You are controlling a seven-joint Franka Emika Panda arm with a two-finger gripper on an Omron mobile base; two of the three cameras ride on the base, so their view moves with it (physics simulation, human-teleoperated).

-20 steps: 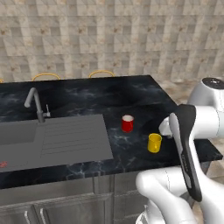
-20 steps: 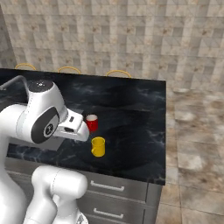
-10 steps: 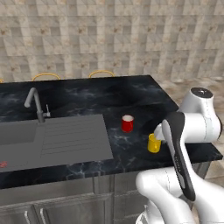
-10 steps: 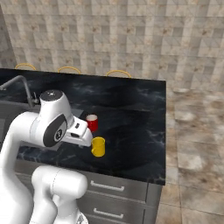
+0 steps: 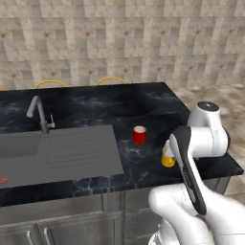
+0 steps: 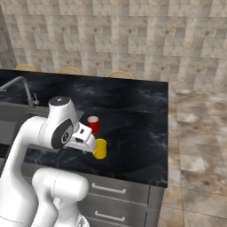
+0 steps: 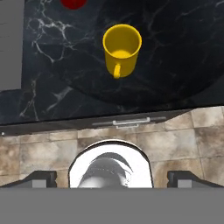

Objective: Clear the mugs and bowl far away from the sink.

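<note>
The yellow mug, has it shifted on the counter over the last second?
No. The yellow mug stands just in front and to the right of the red mug, as before; both have kept their places on the counter.

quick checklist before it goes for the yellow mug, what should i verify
1. End effector open: ok, its tips stand wide apart at the bottom of the hand view.
2. End effector empty: ok, nothing between the tips.
3. Yellow mug upright: ok, opening faces up, handle points toward the counter's front edge.
4. Room around the yellow mug: ok, the red mug stands apart from it, no contact.
5. End effector lined up over the mug: not ok, in the hand view the mug sits well ahead, the tips are over the floor side of the counter edge.
6. Mugs clear of the sink: cannot tell how far counts as enough.
</note>
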